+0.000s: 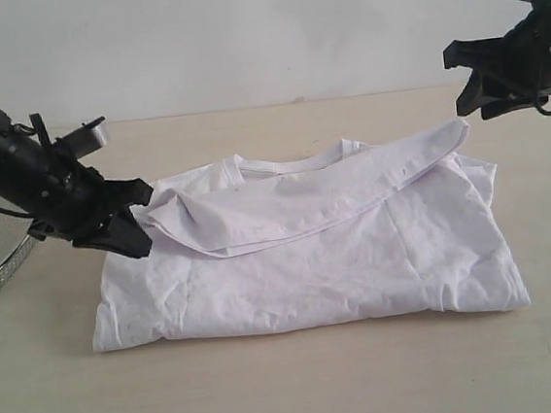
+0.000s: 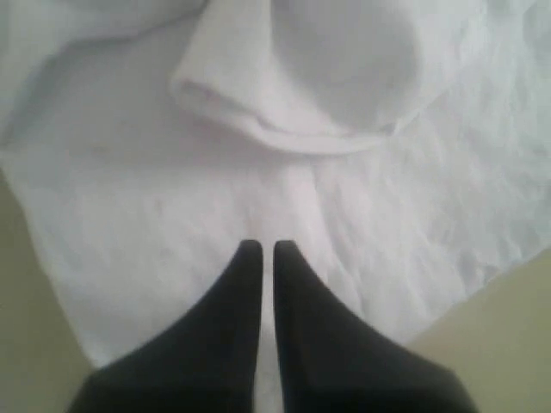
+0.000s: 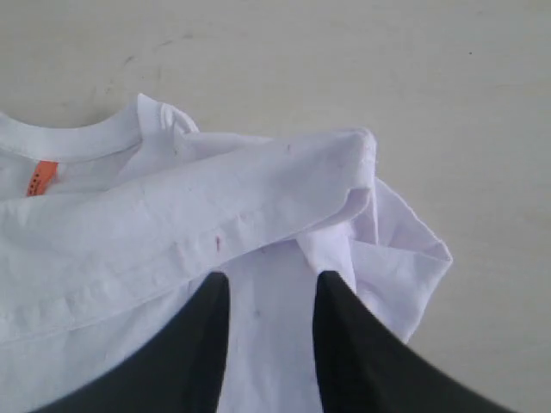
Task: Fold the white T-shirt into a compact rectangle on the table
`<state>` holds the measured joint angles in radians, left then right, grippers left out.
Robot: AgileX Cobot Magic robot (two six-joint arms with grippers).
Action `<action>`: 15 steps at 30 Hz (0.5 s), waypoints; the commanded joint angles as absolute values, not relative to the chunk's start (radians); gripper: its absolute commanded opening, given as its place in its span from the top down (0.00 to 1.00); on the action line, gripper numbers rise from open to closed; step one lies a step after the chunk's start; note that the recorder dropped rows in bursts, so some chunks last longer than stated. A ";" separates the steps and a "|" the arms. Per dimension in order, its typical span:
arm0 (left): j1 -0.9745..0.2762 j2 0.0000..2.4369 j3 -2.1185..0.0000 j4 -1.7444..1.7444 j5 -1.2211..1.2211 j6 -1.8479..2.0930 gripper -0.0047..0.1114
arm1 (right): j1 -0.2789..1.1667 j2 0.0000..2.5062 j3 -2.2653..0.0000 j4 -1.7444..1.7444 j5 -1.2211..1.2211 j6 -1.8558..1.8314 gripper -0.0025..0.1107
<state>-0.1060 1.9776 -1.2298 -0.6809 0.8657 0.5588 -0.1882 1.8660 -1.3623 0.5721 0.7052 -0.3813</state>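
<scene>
Shirt (image 1: 301, 272): lies mid-tabletop (image 1: 294, 400), partly folded. Its long axis runs from the left edge toward the right edge, with the collar toward the far edge.
Band (image 1: 333, 196): a folded strip lies aslant over the chest, rising toward the far right corner.
Left gripper (image 2: 261, 248): sits low at the shirt's left end, its jaws narrowed to a slit with nothing between them. This is the nearer arm.
Right gripper (image 3: 269, 284): hangs above the band's right end, clear of the cloth, jaws partly open and empty.
Tag (image 3: 40, 178): orange, inside the collar.
Next: probably an end-over-end fold along the long axis.
</scene>
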 commanded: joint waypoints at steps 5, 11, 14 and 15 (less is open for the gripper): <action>-0.103 2.041 -1.298 -0.697 0.898 0.554 0.92 | -0.195 1.816 -1.280 0.566 0.684 -0.409 0.73; -0.103 2.066 -1.300 -0.700 0.898 0.554 0.92 | -0.195 1.814 -1.278 0.566 0.679 -0.413 0.73; -0.103 2.066 -1.300 -0.756 0.800 0.581 0.92 | -0.195 1.814 -1.278 0.566 0.679 -0.413 0.73; -0.103 2.066 -1.302 -0.773 0.775 0.597 0.92 | -0.195 1.814 -1.278 0.566 0.679 -0.413 0.73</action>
